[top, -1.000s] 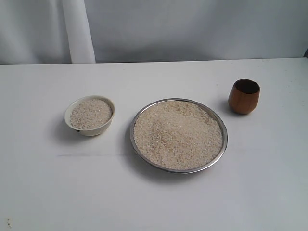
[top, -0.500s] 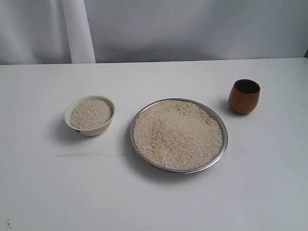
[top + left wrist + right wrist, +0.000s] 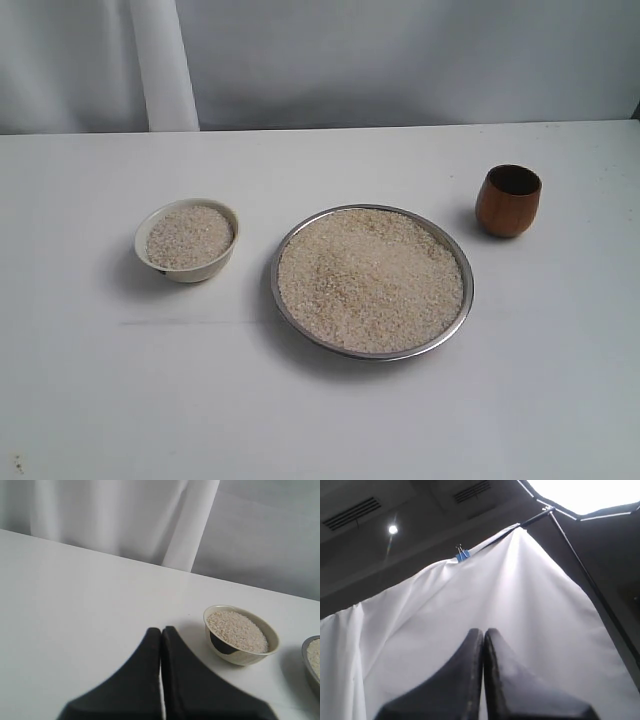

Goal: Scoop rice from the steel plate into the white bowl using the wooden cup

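Note:
The steel plate [image 3: 457, 320] sits mid-table, heaped with rice [image 3: 370, 280]. To its left stands the white bowl [image 3: 187, 266], filled with rice [image 3: 188, 235]; the left wrist view also shows that bowl [image 3: 241, 653] and a sliver of the plate [image 3: 312, 666]. The wooden cup [image 3: 507, 201] stands upright and empty at the plate's far right. Neither arm appears in the exterior view. My left gripper [image 3: 161, 629] is shut and empty, held short of the bowl. My right gripper [image 3: 483, 630] is shut and empty, pointing up at a white curtain, away from the table.
A white curtain [image 3: 400, 60] hangs behind the white table [image 3: 320, 420]. In the right wrist view a curtain [image 3: 470, 595] hangs on a dark frame, held by a blue clip [image 3: 462, 555], under ceiling lights.

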Controlling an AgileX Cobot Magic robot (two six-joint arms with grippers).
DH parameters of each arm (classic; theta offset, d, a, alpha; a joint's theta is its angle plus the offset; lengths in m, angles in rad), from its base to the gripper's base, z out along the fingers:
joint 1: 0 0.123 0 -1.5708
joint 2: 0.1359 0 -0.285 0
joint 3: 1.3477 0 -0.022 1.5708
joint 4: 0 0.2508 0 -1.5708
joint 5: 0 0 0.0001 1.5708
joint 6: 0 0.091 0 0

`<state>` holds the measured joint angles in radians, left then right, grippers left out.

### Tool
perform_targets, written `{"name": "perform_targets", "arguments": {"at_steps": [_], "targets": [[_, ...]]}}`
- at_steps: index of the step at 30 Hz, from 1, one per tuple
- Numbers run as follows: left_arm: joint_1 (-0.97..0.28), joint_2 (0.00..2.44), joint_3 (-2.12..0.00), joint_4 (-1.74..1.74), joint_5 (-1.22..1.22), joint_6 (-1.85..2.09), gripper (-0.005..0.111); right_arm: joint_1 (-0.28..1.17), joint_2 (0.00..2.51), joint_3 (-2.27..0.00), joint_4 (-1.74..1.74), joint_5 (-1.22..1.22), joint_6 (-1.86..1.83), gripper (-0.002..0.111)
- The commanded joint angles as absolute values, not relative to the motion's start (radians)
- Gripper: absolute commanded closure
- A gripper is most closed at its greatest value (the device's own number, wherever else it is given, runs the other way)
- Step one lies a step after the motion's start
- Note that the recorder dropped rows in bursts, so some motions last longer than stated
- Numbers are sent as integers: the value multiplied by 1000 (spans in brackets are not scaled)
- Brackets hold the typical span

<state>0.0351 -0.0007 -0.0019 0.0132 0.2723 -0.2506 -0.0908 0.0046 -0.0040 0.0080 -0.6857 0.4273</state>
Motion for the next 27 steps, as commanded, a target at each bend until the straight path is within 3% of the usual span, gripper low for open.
{"name": "perform_targets", "arguments": {"at_steps": [1,5,15,27], "targets": [[30,0,0,9,266,-254,107,-91,0,-80,-29,-507,451,107],[30,0,0,9,266,-254,107,-91,133,-242,-198,-442,558,107],[30,0,0,9,266,-254,107,-91,793,-782,-524,-163,560,108],[30,0,0,9,266,-254,107,-91,1154,-853,-621,-149,560,108]]}}
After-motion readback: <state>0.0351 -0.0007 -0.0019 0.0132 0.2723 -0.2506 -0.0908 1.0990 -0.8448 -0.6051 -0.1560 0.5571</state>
